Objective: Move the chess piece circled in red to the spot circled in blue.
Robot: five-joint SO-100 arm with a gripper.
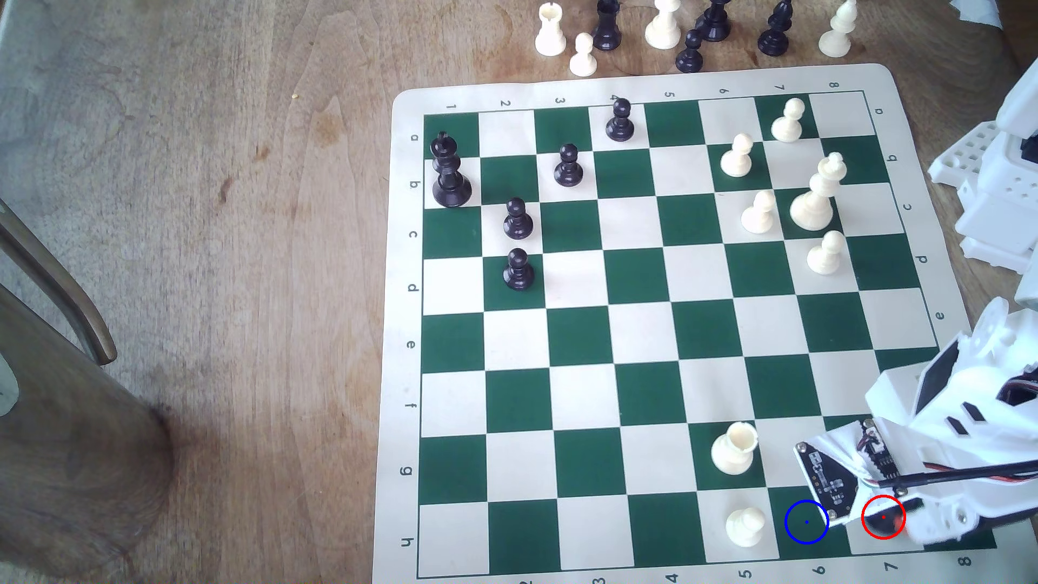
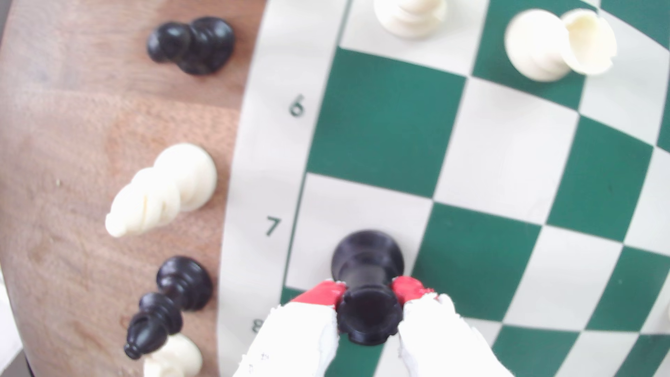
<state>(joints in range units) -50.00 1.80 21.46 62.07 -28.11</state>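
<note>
Looking down the wrist view, you are seeing the chess piece circled in red (image 2: 366,290): glossy black, a round flared base sitting on the cream square by the border's 7, and a notched, castle-like crown rather than a smooth knob. Your pincer (image 2: 368,293) is closing its red-tipped fingers (image 2: 326,293) against both sides of the piece just under that crown, so it is gripping the piece with only a narrow gap, the piece's own width, between the jaws. The base is appearing to sit on the board; whether it is lifted at all, you cannot tell.

In the exterior view the arm is covering most of the piece; only a dark sliver is showing inside the red ring (image 1: 883,517). The spot circled in blue (image 1: 806,521) is lying just beside the pincer, one square over, on dark green, and its surface is bare.

Beyond that square, a cream pawn (image 1: 745,527) is standing one square further from the pincer, and a cream rook (image 1: 734,447) is standing near it, one row in. Off the board edge beside the pincer, black and cream pieces (image 2: 163,206) are standing on the wooden table (image 1: 224,224).
</note>
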